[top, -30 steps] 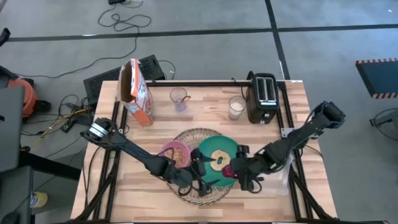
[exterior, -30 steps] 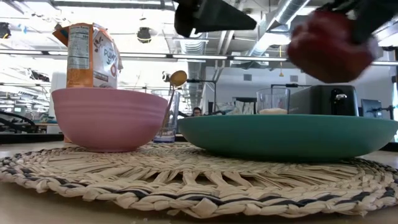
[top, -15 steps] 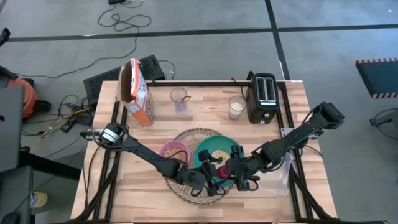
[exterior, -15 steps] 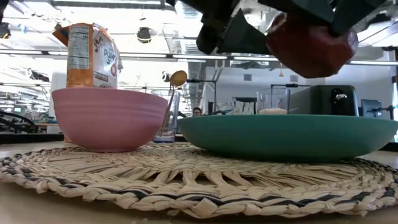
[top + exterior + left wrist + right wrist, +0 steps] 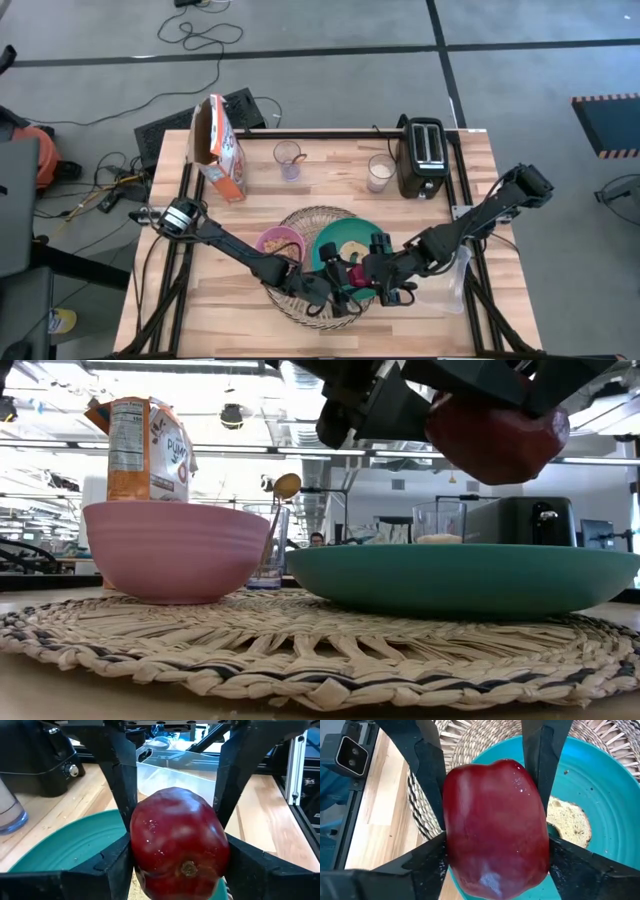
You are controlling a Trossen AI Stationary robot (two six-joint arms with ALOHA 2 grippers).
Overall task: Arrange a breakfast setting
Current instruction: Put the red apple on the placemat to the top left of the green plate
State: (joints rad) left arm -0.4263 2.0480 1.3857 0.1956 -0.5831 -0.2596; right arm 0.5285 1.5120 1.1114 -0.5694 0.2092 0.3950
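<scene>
The dark-red fruit (image 5: 352, 278) hangs above the near part of the teal plate (image 5: 335, 240), which rests on the round wicker mat (image 5: 300, 222) beside the pink bowl (image 5: 280, 242). A bread ring (image 5: 570, 822) lies on the plate. My left gripper (image 5: 180, 870) and my right gripper (image 5: 495, 860) meet at the fruit from opposite sides, the left shut on it, the right opening to let it go. The gold spoon (image 5: 285, 487) stands in a glass (image 5: 288, 158) at the far side. My left gripper pinches the fruit's two sides (image 5: 137, 865) between its fingers, coming about level from the table's left. The fruit is lifted clear of the plate, its stem dimple (image 5: 188, 868) facing this wrist. My right gripper is opening, the fruit's sides (image 5: 451, 851) still between its two fingers, coming from the table's right. Its fingers (image 5: 125, 805) stand on the fruit just beyond the left gripper's. The fruit hangs clear above the plate (image 5: 460, 575).
A black toaster (image 5: 422, 155), a glass of milk (image 5: 380, 172) and a cereal box (image 5: 218, 148) stand along the far side. A clear plastic tub (image 5: 455, 280) lies at the right edge. Bare wood shows at the near left.
My right gripper has carried the fruit a little toward the table's left, over the plate's near part. My left gripper has gone toward the table's right to the fruit, and its fingers now stand on the fruit's sides.
</scene>
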